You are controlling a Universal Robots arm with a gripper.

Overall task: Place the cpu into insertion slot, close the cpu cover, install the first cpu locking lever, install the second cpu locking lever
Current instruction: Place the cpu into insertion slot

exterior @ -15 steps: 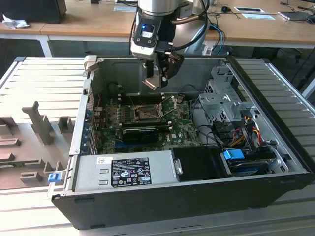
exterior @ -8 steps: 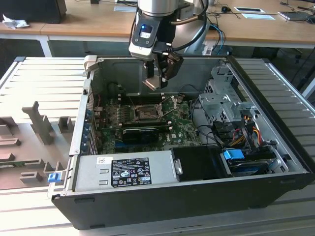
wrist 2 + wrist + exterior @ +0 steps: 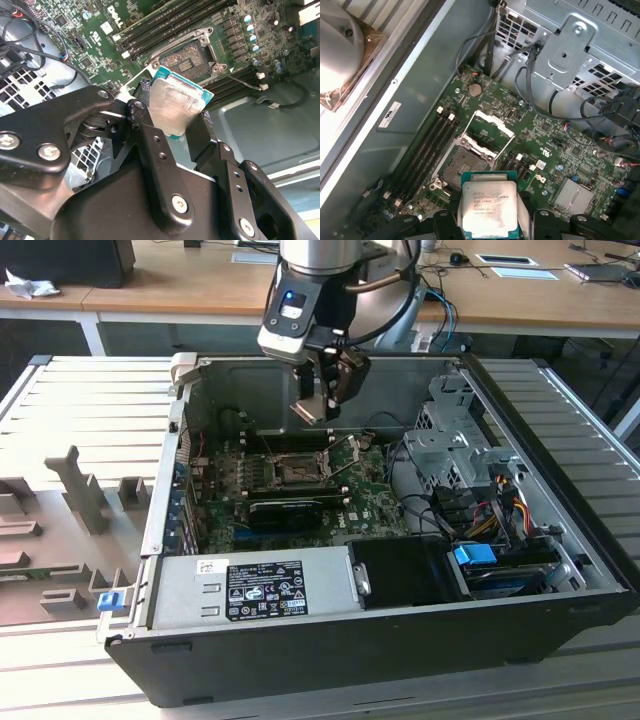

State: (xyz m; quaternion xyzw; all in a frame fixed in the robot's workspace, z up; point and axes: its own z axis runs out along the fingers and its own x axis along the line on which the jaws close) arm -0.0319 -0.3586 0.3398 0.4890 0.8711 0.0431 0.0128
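My gripper (image 3: 322, 400) hangs inside the open computer case, shut on the cpu (image 3: 308, 411), a small square chip with a pale metal face. In both wrist views the cpu (image 3: 489, 207) (image 3: 175, 102) is clamped by its two opposite edges between the black fingers (image 3: 451, 216). It hovers above the green motherboard (image 3: 375, 502), apart from it. The insertion slot (image 3: 462, 168) (image 3: 192, 56) (image 3: 296, 472) lies bare below, a dark square with a silvery rim. The cpu cover (image 3: 489, 131) is swung open, its frame standing off the slot's right edge in the exterior view.
A silver drive cage (image 3: 452, 440) with loose cables (image 3: 500, 502) fills the exterior view's right of the case. A long black card (image 3: 285, 510) and the grey power supply (image 3: 255, 590) sit nearer the front. Black memory slots (image 3: 426, 150) flank the socket.
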